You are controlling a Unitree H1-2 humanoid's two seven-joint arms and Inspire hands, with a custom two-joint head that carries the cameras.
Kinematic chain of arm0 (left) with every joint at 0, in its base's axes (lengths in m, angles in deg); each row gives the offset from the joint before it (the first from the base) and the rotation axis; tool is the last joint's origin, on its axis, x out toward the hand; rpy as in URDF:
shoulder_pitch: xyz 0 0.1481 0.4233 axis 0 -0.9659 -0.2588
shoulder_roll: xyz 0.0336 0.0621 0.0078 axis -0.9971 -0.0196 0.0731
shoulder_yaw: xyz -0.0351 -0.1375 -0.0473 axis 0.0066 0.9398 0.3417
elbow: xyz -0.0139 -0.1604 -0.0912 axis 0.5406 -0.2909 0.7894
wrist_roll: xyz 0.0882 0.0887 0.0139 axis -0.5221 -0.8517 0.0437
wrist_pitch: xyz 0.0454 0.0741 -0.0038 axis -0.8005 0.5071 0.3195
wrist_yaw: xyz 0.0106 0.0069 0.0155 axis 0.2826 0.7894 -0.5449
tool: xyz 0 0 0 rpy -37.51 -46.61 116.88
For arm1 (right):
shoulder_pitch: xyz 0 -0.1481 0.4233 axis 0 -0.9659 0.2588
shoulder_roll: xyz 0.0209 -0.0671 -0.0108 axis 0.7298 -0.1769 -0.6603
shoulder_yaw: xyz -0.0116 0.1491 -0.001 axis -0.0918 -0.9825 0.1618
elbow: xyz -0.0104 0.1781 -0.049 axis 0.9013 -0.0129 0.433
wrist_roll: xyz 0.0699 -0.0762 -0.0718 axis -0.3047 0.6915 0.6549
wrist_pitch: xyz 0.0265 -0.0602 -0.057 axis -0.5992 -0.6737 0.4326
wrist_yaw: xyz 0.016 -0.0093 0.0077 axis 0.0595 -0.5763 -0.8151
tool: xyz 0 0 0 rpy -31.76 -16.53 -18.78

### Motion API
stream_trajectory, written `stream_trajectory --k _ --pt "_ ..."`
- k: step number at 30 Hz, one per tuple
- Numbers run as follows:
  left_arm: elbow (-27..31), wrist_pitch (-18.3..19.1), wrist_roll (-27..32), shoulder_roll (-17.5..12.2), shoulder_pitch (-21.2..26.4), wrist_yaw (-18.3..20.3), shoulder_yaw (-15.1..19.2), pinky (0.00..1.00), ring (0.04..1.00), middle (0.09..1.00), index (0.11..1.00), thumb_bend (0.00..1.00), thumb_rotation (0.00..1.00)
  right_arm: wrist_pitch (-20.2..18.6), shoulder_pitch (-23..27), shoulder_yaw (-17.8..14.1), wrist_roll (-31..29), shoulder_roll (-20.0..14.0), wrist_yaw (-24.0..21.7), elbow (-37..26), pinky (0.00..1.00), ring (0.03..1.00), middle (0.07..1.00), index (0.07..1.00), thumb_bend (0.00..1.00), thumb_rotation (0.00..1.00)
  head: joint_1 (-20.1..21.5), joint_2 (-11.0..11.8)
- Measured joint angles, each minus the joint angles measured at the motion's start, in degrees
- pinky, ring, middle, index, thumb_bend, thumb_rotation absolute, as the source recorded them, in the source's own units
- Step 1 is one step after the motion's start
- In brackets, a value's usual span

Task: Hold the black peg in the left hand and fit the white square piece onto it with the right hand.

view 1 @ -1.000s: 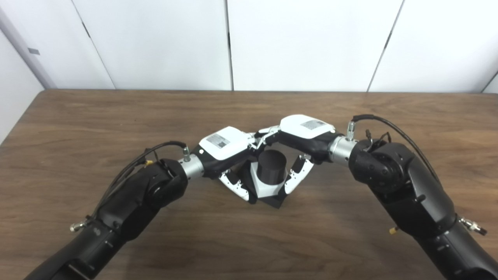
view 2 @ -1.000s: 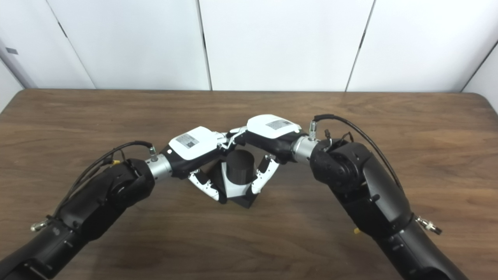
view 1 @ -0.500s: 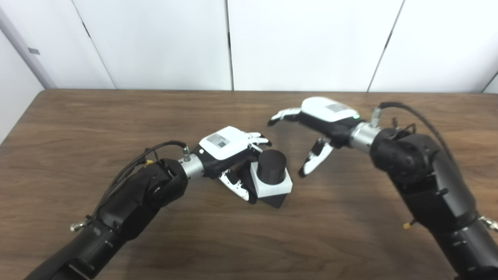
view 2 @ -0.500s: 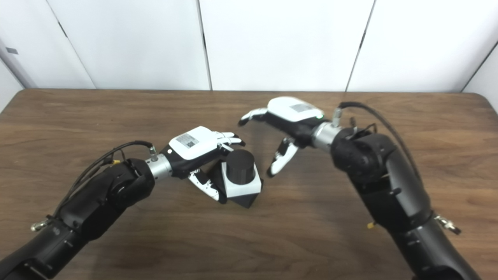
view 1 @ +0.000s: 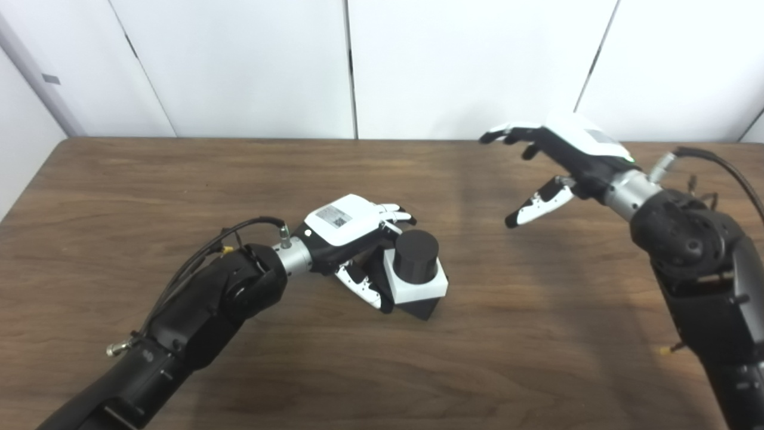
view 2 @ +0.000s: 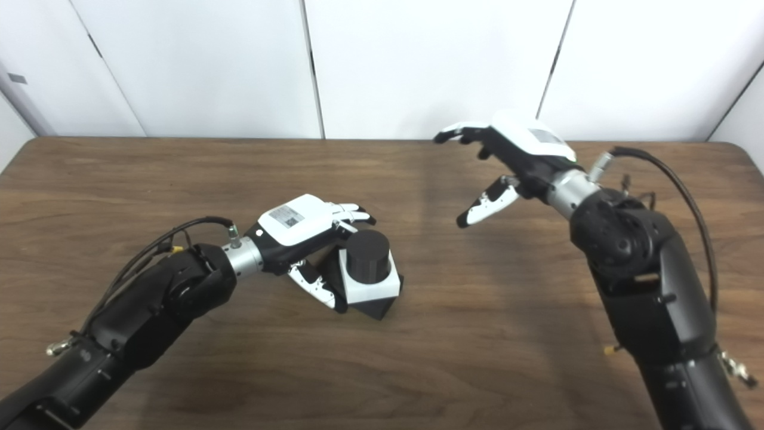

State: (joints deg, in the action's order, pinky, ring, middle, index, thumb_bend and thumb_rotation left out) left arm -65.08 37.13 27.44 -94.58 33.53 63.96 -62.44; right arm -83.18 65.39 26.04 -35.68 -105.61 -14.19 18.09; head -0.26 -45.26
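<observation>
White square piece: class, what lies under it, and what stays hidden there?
Under the white square piece a black base shows, a corner poking out onto the table. The black peg rises through it. Their join is covered, as is the base's left side behind the left hand fingers.

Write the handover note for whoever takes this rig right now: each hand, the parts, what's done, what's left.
Left hand: shut on the black peg assembly, at its left side, low over the brown wooden table.
Right hand: open, empty, raised over the table's far right, well clear of the parts.
Parts: the white square piece sits around the black cylindrical peg, above the peg's black base; the assembly is tilted.
Done: the fit looks complete.
Left: probably only setting the assembly down and letting go with the left hand.
</observation>
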Motion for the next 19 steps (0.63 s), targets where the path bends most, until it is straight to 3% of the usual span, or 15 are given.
stream_trajectory --k 3,10,13,15,19 --pt "-0.03 -0.06 0.0 -0.01 0.0 -0.03 0.01 0.84 0.926 0.906 0.489 0.52 0.07 0.45 -2.44 -1.19 0.1 1.87 5.7 -0.48 0.59 0.724 0.765 0.74 0.73 0.0 0.0 0.09" --pt "-0.54 -0.6 -0.57 -0.12 -0.26 -1.95 0.01 0.8 0.903 0.904 0.491 0.52 0.07 1.47 -7.82 -3.63 -0.04 5.21 16.22 -0.12 0.62 0.732 0.746 0.711 0.68 0.0 0.35 0.26" --pt "0.09 1.03 -3.88 -0.02 -0.97 -4.2 0.46 0.77 0.885 0.884 0.496 0.52 0.07 3.37 -8.75 -4.27 -1.26 5.75 19.62 1.44 0.63 0.732 0.752 0.694 0.67 0.0 0.53 0.26" --pt "2.52 5.06 -6.19 0.69 -2.4 -3.85 1.33 0.78 0.905 0.905 0.688 0.82 0.15 4.27 -9.41 -4.29 -1.41 5.9 20.92 2.01 0.63 0.736 0.756 0.689 0.67 0.0 0.62 0.35" --pt "4.81 14.68 -9.3 3.09 -5.11 -2.56 3.87 0.77 0.914 0.927 0.896 0.98 0.24 5.23 -10.68 -3.86 -1.48 5.98 21.78 2.13 0.64 0.736 0.756 0.689 0.68 0.0 0.62 0.53"
